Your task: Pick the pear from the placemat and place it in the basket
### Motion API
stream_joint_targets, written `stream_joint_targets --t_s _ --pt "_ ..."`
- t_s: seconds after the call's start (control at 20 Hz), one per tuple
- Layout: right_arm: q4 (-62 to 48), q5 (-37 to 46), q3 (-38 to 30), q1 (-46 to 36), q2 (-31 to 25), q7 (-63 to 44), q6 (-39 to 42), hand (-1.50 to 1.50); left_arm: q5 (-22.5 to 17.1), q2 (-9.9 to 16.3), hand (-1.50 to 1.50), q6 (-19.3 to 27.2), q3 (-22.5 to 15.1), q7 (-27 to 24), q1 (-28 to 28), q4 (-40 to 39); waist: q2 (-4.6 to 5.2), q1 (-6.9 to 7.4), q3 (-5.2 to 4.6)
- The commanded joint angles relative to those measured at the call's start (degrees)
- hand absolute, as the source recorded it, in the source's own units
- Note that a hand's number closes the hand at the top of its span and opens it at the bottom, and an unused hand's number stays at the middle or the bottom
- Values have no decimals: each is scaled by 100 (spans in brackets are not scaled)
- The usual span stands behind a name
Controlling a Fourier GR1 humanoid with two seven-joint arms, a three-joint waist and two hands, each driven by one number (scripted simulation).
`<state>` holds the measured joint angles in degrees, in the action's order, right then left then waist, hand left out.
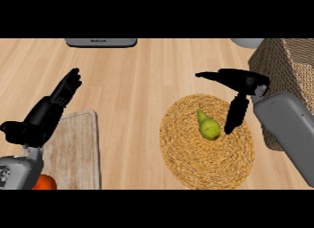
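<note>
- The pear (pixel 209 126) is lying on the round woven placemat (pixel 186 160), its narrow stem end pointing up the view and its fat end towards the robot.
- The right hand (pixel 242 95) is hovering just beside the pear on its right, fingers (pixel 234 116) stretched out to the left and thumb pointing down the view, gripping nothing.
- The left hand (pixel 51 109) is resting open over the cutting board (pixel 77 147), well apart (so the right is nearer).
- The wicker basket (pixel 291 62) is sitting right of the placemat, beyond the right hand.
</note>
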<state>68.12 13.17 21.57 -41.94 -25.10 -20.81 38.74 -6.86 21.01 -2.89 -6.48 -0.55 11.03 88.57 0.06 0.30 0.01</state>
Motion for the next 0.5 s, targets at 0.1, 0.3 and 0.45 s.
stream_joint_targets --t_s 0.1,0.3,0.45 --pt "-341 780 -137 159 439 473 -299 -150 116 -75 0 -235 184 -71 -280 195 -2 16 -1" --pt "-168 823 -405 289 446 741 -71 -150 230 -187 0 -287 234 -96 -407 317 -6 11 -1" --pt "-426 924 -570 317 524 1056 14 -150 409 -376 0 -225 263 68 98 -79 0 -11 -1"
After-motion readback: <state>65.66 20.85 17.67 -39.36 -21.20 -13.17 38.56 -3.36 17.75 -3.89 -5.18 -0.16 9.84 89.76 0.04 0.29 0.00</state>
